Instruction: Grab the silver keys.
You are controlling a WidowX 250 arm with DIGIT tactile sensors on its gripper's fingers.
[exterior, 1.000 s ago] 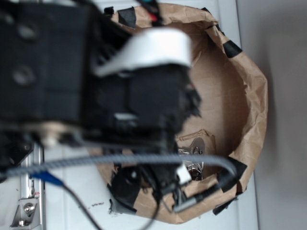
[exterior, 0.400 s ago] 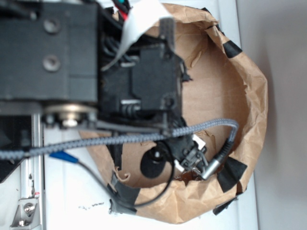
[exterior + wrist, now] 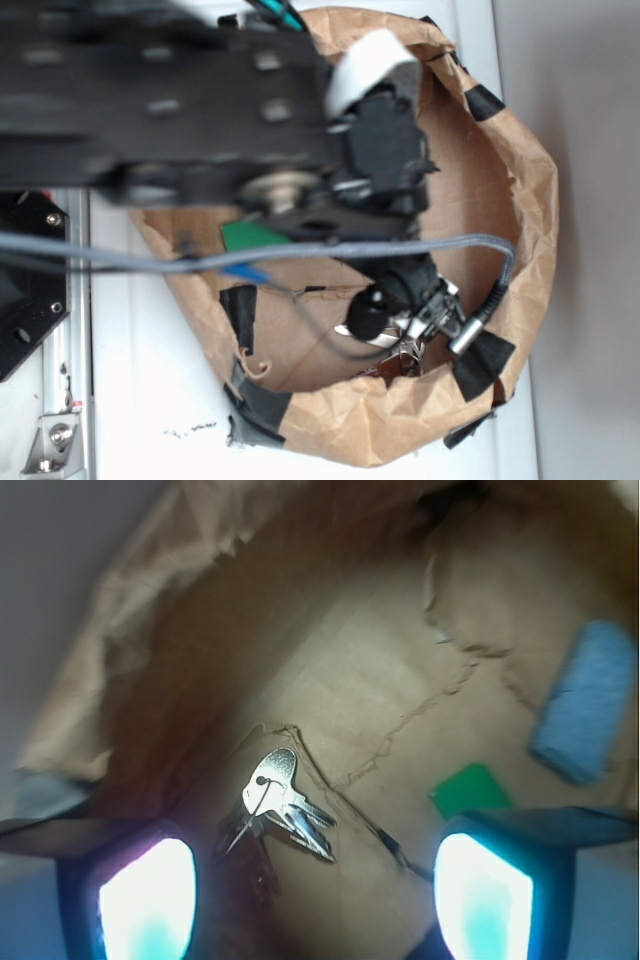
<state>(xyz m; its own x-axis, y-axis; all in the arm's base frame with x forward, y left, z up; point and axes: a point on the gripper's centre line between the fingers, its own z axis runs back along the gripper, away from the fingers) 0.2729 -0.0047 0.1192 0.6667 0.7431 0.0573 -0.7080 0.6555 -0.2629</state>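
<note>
The silver keys (image 3: 283, 802) lie flat on the brown paper floor of a paper-lined bowl, on a ring, fanned toward the lower right. In the wrist view they lie between my two glowing fingertips (image 3: 147, 900), nearer the left one. My gripper (image 3: 315, 905) is open and empty, with the keys just ahead of it. In the exterior view the gripper (image 3: 415, 325) is low inside the bowl at its lower right, and a glint of the keys (image 3: 403, 345) shows under it.
A flat green block (image 3: 472, 789) and a blue sponge (image 3: 588, 702) lie on the paper to the right of the keys. The green block also shows in the exterior view (image 3: 250, 236). The crumpled paper wall (image 3: 525, 200) with black tape rings the space closely.
The arm has swung right and down into the bowl, bringing the gripper over the keys at the lower right. The green block has come into view.
</note>
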